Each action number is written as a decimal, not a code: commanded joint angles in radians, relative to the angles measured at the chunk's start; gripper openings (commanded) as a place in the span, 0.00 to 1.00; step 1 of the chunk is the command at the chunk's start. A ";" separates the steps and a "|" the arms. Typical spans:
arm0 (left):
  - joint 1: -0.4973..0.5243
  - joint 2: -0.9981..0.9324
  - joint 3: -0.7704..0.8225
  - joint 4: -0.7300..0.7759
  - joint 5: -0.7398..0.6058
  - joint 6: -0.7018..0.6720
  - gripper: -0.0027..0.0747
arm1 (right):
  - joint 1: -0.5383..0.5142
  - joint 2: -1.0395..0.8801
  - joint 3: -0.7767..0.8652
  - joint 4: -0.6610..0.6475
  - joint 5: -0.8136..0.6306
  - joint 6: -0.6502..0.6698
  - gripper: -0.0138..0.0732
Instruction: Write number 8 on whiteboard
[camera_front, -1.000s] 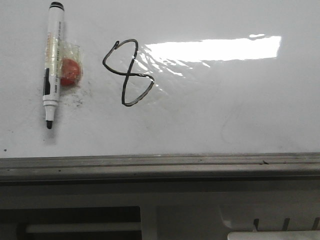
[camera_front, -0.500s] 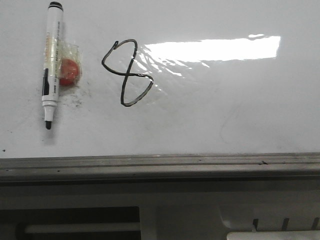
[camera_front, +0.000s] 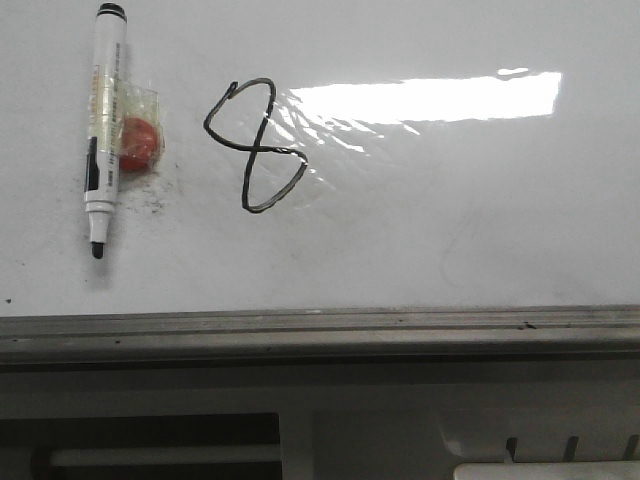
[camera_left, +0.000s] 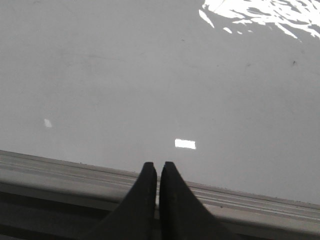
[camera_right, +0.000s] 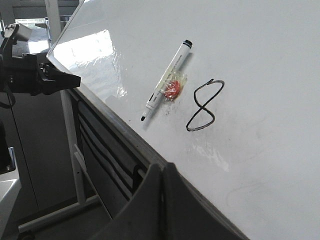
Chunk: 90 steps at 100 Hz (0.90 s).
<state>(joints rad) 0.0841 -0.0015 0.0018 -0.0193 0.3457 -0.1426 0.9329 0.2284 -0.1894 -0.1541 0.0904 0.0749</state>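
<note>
A black slanted number 8 (camera_front: 255, 145) is drawn on the glossy whiteboard (camera_front: 450, 220), left of centre in the front view; it also shows in the right wrist view (camera_right: 204, 105). A white marker with a black cap (camera_front: 104, 130) lies left of it, with a red round piece under clear tape (camera_front: 138, 143) beside it; the marker also shows in the right wrist view (camera_right: 167, 80). My left gripper (camera_left: 158, 166) is shut and empty over the board's grey edge rail (camera_left: 60, 170). My right gripper (camera_right: 163, 167) is shut and empty by the board's edge, away from the marker.
The grey metal edge rail (camera_front: 320, 330) runs along the board's near side, with a dark frame below it. A bright glare band (camera_front: 430, 98) lies right of the 8. The other arm (camera_right: 35, 75) and white stand legs (camera_right: 70, 145) show beyond the board's corner.
</note>
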 joint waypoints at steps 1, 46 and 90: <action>0.002 -0.030 0.032 -0.004 -0.035 -0.002 0.01 | -0.001 0.008 -0.028 -0.009 -0.079 -0.007 0.09; 0.002 -0.030 0.032 -0.004 -0.035 -0.002 0.01 | -0.001 0.008 -0.012 -0.009 -0.100 -0.007 0.09; 0.002 -0.030 0.032 -0.004 -0.035 -0.002 0.01 | -0.255 0.007 0.214 -0.009 -0.599 -0.007 0.09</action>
<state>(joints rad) 0.0841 -0.0015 0.0018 -0.0193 0.3457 -0.1426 0.7605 0.2284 0.0097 -0.1561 -0.2833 0.0726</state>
